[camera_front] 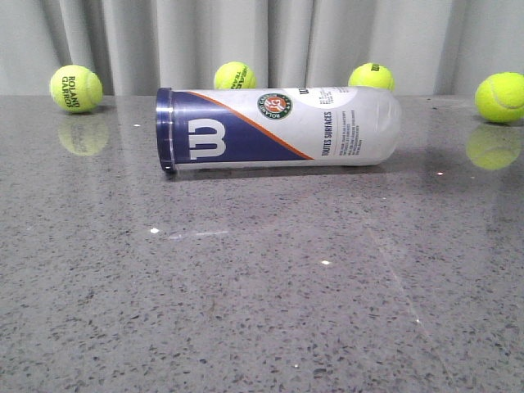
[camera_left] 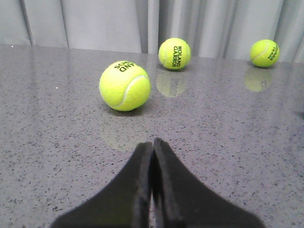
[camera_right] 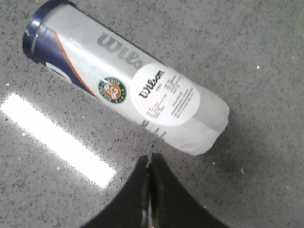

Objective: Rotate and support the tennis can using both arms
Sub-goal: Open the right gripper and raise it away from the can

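Note:
The tennis can lies on its side on the grey stone table, navy rim to the left and its clear closed end to the right. No arm shows in the front view. My right gripper is shut and empty above the table, its tips a short way from the tennis can, not touching it. My left gripper is shut with nothing in it, hovering over bare table; the can is out of that view.
Several yellow-green tennis balls line the far edge by the grey curtain: one far left, two behind the can, one far right. A nearer ball lies ahead of the left gripper.

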